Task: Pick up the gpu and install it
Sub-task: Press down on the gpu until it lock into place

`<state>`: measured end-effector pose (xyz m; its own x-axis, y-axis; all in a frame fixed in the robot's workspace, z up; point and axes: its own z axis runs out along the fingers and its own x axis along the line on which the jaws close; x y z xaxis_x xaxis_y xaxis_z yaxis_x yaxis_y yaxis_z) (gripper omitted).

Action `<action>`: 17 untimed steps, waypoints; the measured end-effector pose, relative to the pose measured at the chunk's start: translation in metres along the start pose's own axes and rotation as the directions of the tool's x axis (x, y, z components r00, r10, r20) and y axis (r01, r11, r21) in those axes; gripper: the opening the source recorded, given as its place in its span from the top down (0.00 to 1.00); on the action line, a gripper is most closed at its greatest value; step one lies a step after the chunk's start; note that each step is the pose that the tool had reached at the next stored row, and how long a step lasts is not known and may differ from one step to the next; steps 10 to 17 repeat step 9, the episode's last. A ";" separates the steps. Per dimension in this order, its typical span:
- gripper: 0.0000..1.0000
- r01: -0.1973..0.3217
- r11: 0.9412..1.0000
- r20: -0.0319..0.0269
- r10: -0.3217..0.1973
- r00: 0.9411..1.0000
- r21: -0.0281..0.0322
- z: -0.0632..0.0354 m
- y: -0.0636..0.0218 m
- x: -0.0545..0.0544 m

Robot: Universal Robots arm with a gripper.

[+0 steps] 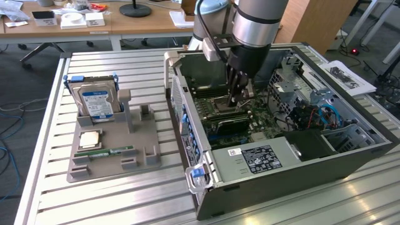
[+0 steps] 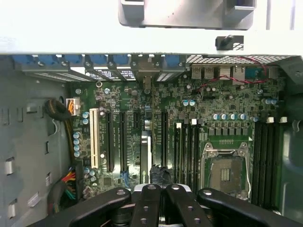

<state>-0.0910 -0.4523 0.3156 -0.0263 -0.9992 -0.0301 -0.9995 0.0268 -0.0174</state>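
GPU, flat green circuit-board card with black cooler block (image 1: 230,123) (image 2: 146,153), stands on edge in a motherboard slot inside the open grey sheet-metal PC case (image 1: 293,164). Black multi-link metal gripper (image 1: 235,99) (image 2: 158,191) sits right above it, fingers together. They don't pinch the card's edge. Grey plastic parts tray (image 1: 140,140) sits beside the case.

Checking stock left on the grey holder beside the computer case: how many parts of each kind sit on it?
Hard drive: 1
Processor chip: 1
Memory stick: 1
Total: 3
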 end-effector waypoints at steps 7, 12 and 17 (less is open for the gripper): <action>0.89 0.000 1.000 0.000 0.000 1.000 0.000 -0.0029 -0.0001 0.000; 0.89 0.000 1.000 0.000 0.000 1.000 0.000 -0.0029 -0.0001 0.000; 0.89 0.000 1.000 0.000 0.000 1.000 0.000 -0.0029 -0.0001 0.000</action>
